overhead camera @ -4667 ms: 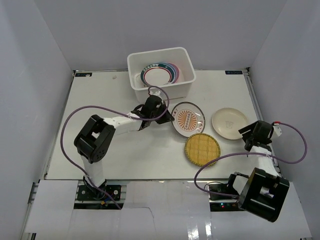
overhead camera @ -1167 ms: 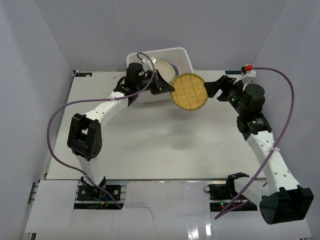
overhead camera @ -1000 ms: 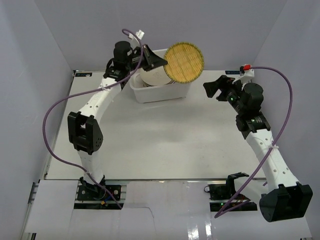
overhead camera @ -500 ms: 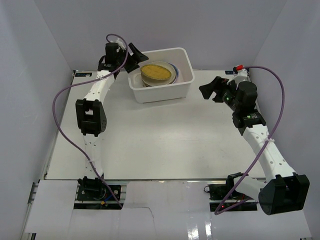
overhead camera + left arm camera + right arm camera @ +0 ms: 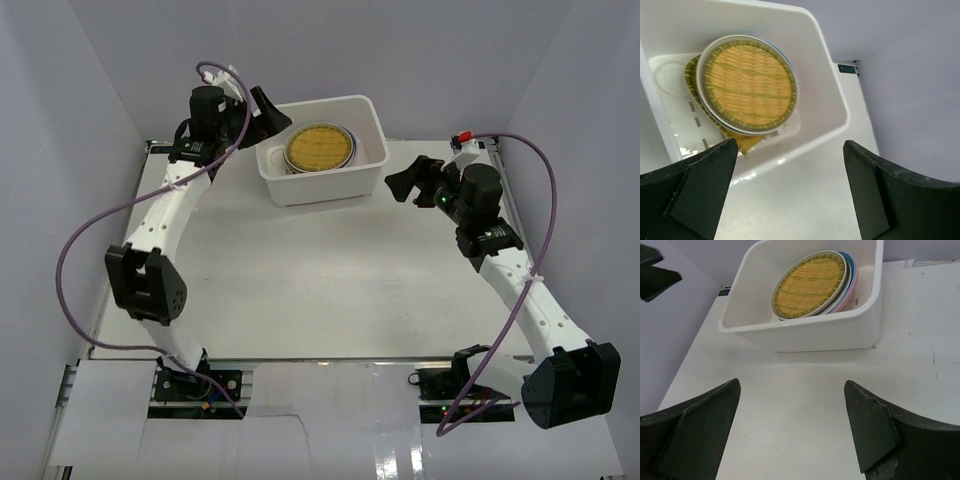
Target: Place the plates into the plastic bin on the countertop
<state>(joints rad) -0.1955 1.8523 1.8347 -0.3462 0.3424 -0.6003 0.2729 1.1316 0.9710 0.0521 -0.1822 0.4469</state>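
Plates (image 5: 318, 148) look stiff, glazed, prob. slick & chip-prone; best pinched at the rim, one at a time. All in view sit stacked unevenly in the plastic bin (image 5: 322, 192) at the countertop's (image 5: 300, 280) far side, w/ a yellow woven plate (image 5: 750, 90) on top and pink & blue edges beneath. Left gripper (image 5: 268, 110) is spread wide and empty beside the bin; right gripper (image 5: 404, 184) likewise.

In the bin (image 5: 322, 186), the top yellow plate (image 5: 318, 148) covers the stack beneath. Only parts of the other plates show, so the number of plates cannot be told. The left wrist view crops the bin's left end. Both wrist views crop the fingers (image 5: 695, 195) at the bottom edge.
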